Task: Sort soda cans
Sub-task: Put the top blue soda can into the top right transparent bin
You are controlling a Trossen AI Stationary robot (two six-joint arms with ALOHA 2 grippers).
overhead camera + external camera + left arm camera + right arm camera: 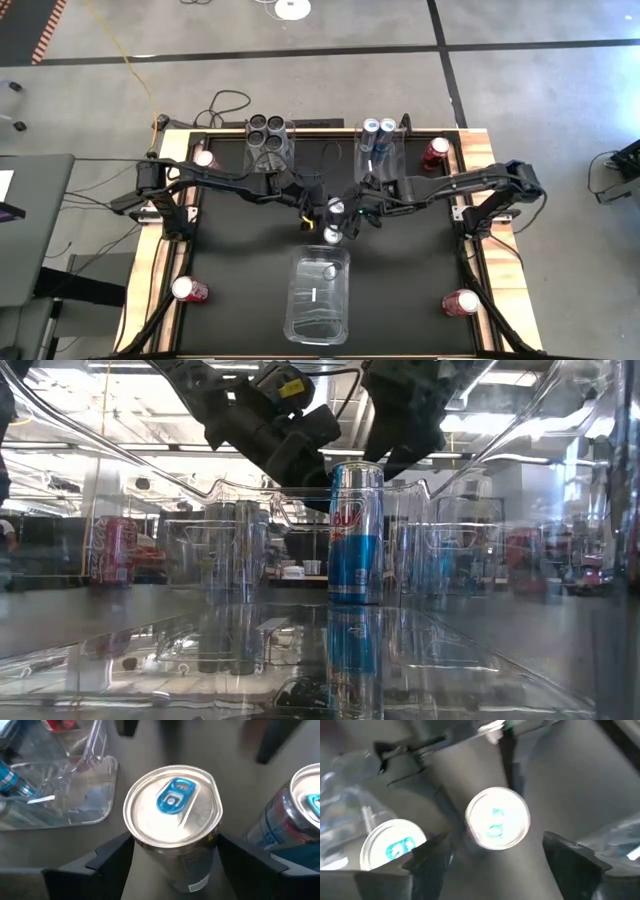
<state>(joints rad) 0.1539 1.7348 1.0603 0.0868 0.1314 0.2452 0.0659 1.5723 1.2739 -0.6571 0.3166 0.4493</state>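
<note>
Cans in the mat's middle, both grippers converged there. Left gripper (175, 851) has its fingers (107, 862) on both sides of an upright blue can (172, 817), not yet pinching it. A second can (300, 815) stands just beside it, apart from the fingers. Right gripper (495, 842) is spread wide. A can top (497, 817) sits between its fingers with gaps on both sides, touching neither, and I cannot tell whether it is the same can the left has between its fingers. Another silver top (395, 845) is just beside the right gripper's finger.

High view: two silver tops (336, 208) (331, 235) sit close together at centre, between the far bins and the near bin (300, 320).
- Near bin sits centred at the mat's near edge, with nothing inside.
- Far-left bin (290, 135) holds four dark cans (267, 138), packed tight.
- Far-right bin (400, 140) holds two blue cans (378, 127), with room left inside.
- Red cans stand at all four corners by the wooden border (155, 250): (205, 158), (436, 150), (188, 290), (460, 302).

Open mat (240, 250) lies on both sides of centre. The arms cross the far half, so the cluster itself is tight.

Writing: the low view shows a blue-and-silver can (355, 530) with the red letters "BU" readable. The red can at left (113, 548) carries white script that is not legible. Can tabs are blue.
</note>
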